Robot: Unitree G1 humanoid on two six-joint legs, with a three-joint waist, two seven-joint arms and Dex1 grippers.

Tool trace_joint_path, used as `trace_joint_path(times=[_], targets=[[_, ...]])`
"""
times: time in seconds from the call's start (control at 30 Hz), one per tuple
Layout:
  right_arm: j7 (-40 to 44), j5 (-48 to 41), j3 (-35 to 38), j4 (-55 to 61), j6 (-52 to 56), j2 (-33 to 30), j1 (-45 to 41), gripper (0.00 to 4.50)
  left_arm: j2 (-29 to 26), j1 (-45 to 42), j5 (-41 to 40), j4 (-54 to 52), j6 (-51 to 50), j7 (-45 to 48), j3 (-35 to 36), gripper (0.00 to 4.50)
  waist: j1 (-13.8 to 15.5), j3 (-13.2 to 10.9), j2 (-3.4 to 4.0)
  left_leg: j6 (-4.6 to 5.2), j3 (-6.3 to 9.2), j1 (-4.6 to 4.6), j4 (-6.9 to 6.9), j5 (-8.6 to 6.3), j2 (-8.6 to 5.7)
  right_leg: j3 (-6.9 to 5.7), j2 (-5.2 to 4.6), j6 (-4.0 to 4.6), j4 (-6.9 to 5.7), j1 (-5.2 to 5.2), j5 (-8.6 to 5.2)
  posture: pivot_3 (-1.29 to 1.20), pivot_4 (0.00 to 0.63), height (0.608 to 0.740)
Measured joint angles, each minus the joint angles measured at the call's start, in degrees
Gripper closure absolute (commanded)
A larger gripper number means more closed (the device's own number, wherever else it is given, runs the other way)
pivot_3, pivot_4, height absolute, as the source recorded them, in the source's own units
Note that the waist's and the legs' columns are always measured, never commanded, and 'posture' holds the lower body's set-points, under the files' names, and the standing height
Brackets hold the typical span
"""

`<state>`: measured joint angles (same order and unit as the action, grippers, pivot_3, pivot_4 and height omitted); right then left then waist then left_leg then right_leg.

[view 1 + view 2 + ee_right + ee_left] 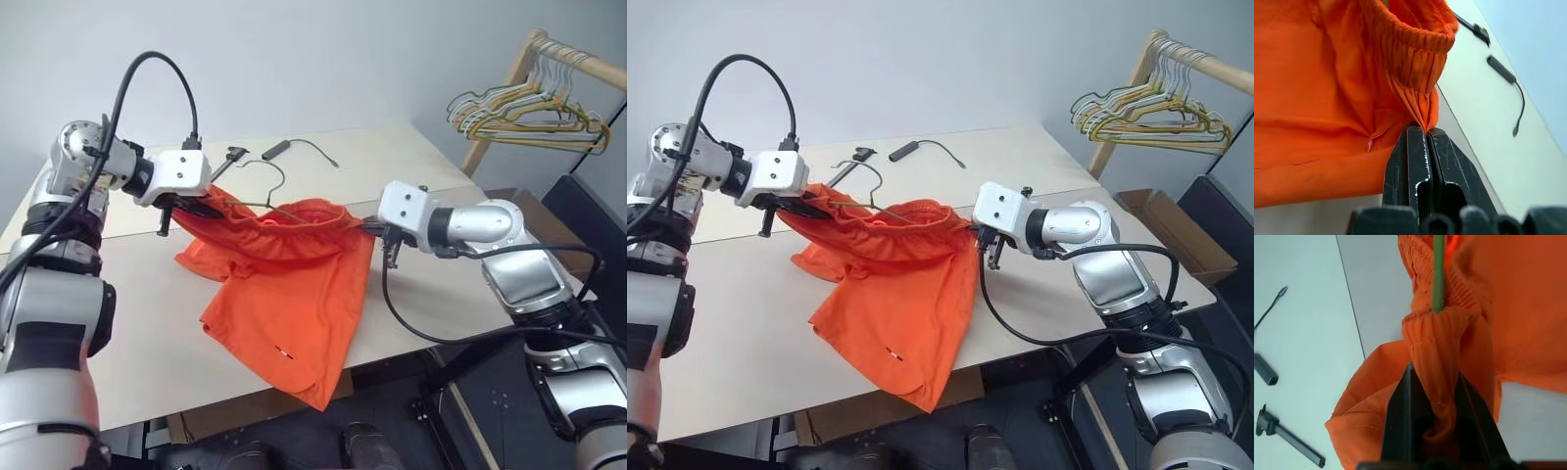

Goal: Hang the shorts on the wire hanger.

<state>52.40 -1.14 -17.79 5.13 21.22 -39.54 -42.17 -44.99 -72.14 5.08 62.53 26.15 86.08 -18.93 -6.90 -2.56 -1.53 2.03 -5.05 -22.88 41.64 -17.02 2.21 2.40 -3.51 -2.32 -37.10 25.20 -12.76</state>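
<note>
**Shorts stretched between two pinches, hanger half threaded**

Shorts [284,284]: bright orange, waistband lifted off the table [137,323], legs trailing over the front edge. Heavy enough, probably, to drag the band off the wire if either pinch slackens.

Wire hanger [257,204]: olive arm run inside the waistband, hook poking up behind. Liable to tilt out if the cloth is tugged unevenly.

Left gripper [1435,396]: jaws nipped on a bunched fold of waistband beside the wire.

Right gripper [1425,142]: jaws pressed tight on a thin corner of band; slim hold, likeliest to slip.
</note>
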Motion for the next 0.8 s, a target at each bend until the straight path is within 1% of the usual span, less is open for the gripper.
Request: trace_joint_path(times=[0.2, 0.4, 0.43, 0.47, 0.53, 0.63, 0.73, 0.8], targets=[[0.9, 2.24, -1.71, -0.01, -2.33, 1.67, -1.95, 4.45, 1.16, 0.0, 1.53, 0.38, 0.19, -1.22, 1.03, 4.5, -0.1, 0.0, 0.0, 0.0, -0.01, 0.01, 0.0, 0.0, 0.01, 0.0, 0.0, 0.0, -0.01, 0.0, 0.0, -0.09, 0.0, 0.74], [-0.61, 5.25, -2.16, -0.53, -6.58, 4.85, -2.05, 4.45, 1.65, 0.15, 0.81, 0.26, 0.13, 0.8, 3.89, 4.5, -0.18, 0.0, 0.0, -0.01, -0.02, 0.02, 0.0, 0.01, 0.0, 0.0, 0.0, 0.0, -0.02, 0.0, 0.0, -0.09, 0.0, 0.74], [-0.75, 5.68, -2.16, -0.84, -6.57, 5.33, -2.05, 4.12, 1.73, 0.27, 0.55, 0.19, 0.11, 1.23, 4.35, 4.5, -0.2, 0.0, 0.0, -0.01, -0.02, 0.02, 0.01, 0.01, 0.0, 0.0, 0.0, 0.0, -0.03, 0.0, 0.0, -0.09, 0.0, 0.74], [-0.83, 6.2, -2.17, -1.0, -6.57, 5.48, -2.05, 4.0, 1.79, 0.38, 0.42, 0.09, 0.08, 1.49, 4.52, 4.5, -0.21, 0.0, 0.0, -0.01, -0.02, 0.02, 0.01, 0.01, 0.0, 0.0, 0.0, 0.0, -0.03, 0.0, 0.01, -0.09, 0.0, 0.74], [-1.45, 6.95, -2.15, -1.58, -6.37, 5.98, -2.05, 3.49, 1.79, 0.71, 0.31, -0.12, 0.06, 2.05, 4.97, 4.5, -0.18, 0.0, 0.0, -0.01, -0.01, 0.01, 0.01, 0.01, 0.01, -0.01, 0.0, 0.0, -0.03, -0.01, 0.01, -0.09, 0.0, 0.74], [-1.64, 7.02, -2.14, -2.71, -5.62, 7.1, -2.04, 2.5, 1.79, 0.84, 0.31, -0.38, 0.06, 2.26, 5.31, 4.5, -0.23, 0.0, 0.0, -0.01, -0.01, 0.01, 0.01, 0.01, 0.0, -0.01, 0.0, 0.0, -0.03, -0.01, 0.01, -0.09, 0.0, 0.74], [-0.68, 6.25, -1.87, -3.82, -5.5, 7.38, -2.04, 2.5, 1.79, 0.84, 0.32, -0.51, 0.06, 2.24, 5.6, 4.5, -0.24, 0.0, 0.0, -0.01, -0.01, 0.01, 0.01, 0.01, 0.0, -0.01, -0.01, 0.0, -0.03, -0.01, 0.01, -0.09, 0.0, 0.74], [0.57, 4.08, -1.2, -4.85, -5.27, 7.87, -2.02, 2.5, 1.8, 0.84, 0.32, -0.52, 0.04, 2.25, 5.77, 4.5, -0.29, 0.0, 0.0, -0.01, 0.0, 0.02, 0.01, 0.01, 0.0, -0.01, 0.0, -0.01, -0.02, -0.03, 0.01, -0.09, 0.0, 0.74]])
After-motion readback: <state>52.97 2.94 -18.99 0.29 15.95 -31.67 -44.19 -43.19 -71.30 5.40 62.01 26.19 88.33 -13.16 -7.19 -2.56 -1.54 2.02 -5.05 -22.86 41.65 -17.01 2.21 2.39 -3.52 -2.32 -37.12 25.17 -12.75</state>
